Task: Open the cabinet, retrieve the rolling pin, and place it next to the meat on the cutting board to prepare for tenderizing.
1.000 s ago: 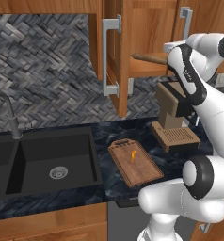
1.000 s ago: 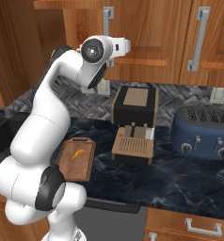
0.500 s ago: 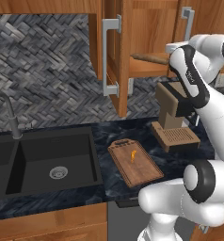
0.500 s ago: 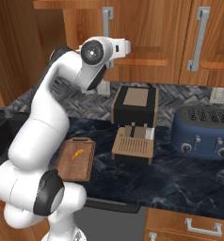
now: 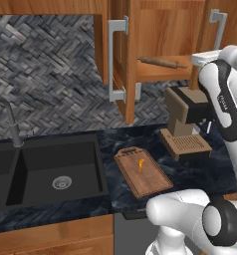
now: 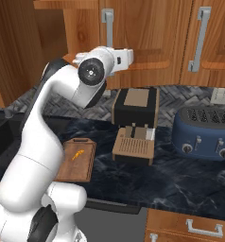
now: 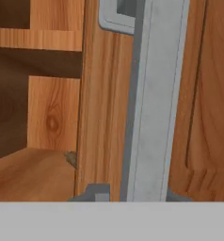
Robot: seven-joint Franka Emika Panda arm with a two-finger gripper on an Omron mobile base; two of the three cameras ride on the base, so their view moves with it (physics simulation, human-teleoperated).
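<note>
The cabinet (image 5: 165, 30) has its left door (image 5: 133, 60) swung wide open. The rolling pin (image 5: 163, 62) lies on the cabinet's lower shelf, and its tip (image 7: 70, 158) peeks past the right door's edge. My gripper (image 5: 199, 59) (image 6: 129, 57) (image 7: 135, 195) is at the lower end of the right door's grey bar handle (image 7: 156, 94) (image 6: 107, 19). Its jaws are closed around the bar. On the counter below lies the cutting board (image 5: 151, 183) (image 6: 84, 168) with the small orange meat (image 5: 140, 164) (image 6: 77, 154) on it.
A dark coffee machine (image 5: 187, 107) (image 6: 133, 111) with a ribbed wooden block (image 5: 185, 144) stands under the cabinet. The blue toaster (image 6: 204, 134) is on the right, the black sink (image 5: 56, 169) and tap (image 5: 11, 124) on the left. The open left door juts over the counter.
My hand has moved slightly lower and to the right, taking the right door's handle with it. More of the rolling pin shows in the opening.
</note>
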